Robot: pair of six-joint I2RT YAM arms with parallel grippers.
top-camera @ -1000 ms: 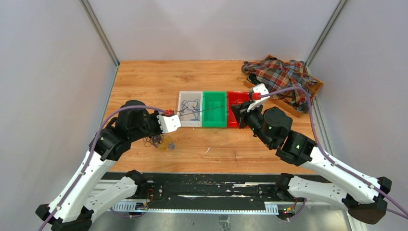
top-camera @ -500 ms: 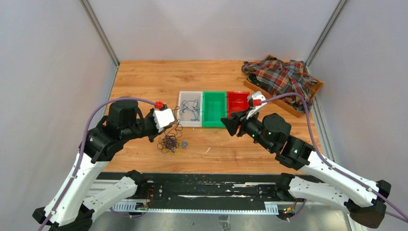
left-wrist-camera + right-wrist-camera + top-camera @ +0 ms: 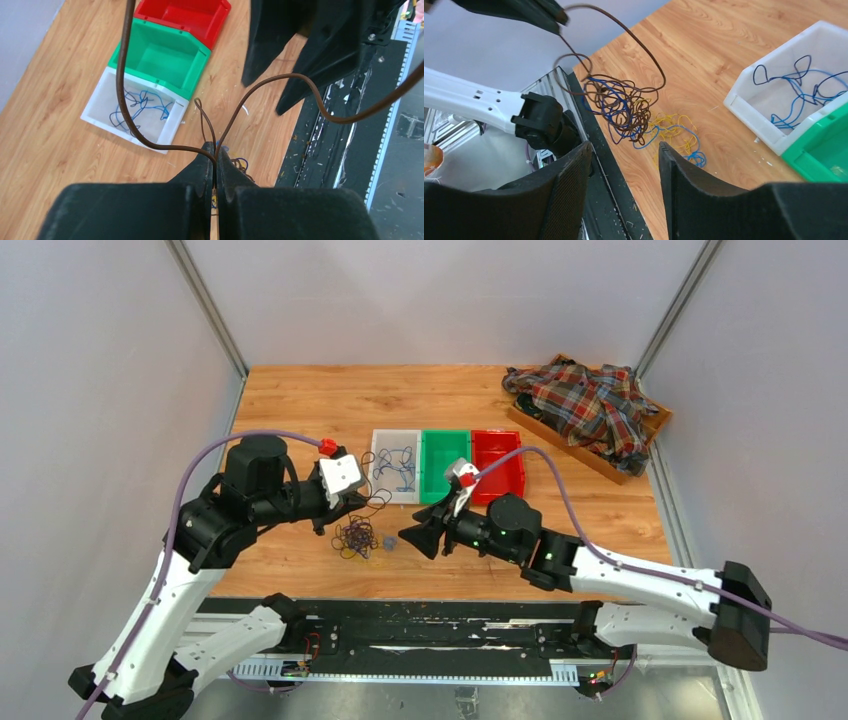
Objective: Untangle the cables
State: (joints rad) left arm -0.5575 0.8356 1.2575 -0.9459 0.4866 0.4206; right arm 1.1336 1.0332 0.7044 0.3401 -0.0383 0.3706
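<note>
The cables (image 3: 355, 537) lie as a clump of brown, blue and yellow loops on the wooden table; the right wrist view shows the cables (image 3: 624, 107) partly lifted. One brown cable (image 3: 165, 147) rises from the clump in wide loops, and my left gripper (image 3: 216, 147) is shut on it, just above and left of the clump (image 3: 350, 502). My right gripper (image 3: 410, 540) hangs well above the table, to the right of the clump. It is open with nothing between its fingers (image 3: 624, 145).
A white bin (image 3: 380, 440) holding blue cables, a green bin (image 3: 445, 436) and a red bin (image 3: 497, 436) stand in a row mid-table. A plaid shirt (image 3: 585, 400) lies in a wooden tray at the back right. The black front rail (image 3: 594, 150) runs a short way in front of the clump.
My right gripper has opened, let go of the taut cable, and swung left and forward to the clump. The left gripper stayed shut and shifted slightly right; its cable has gone slack.
</note>
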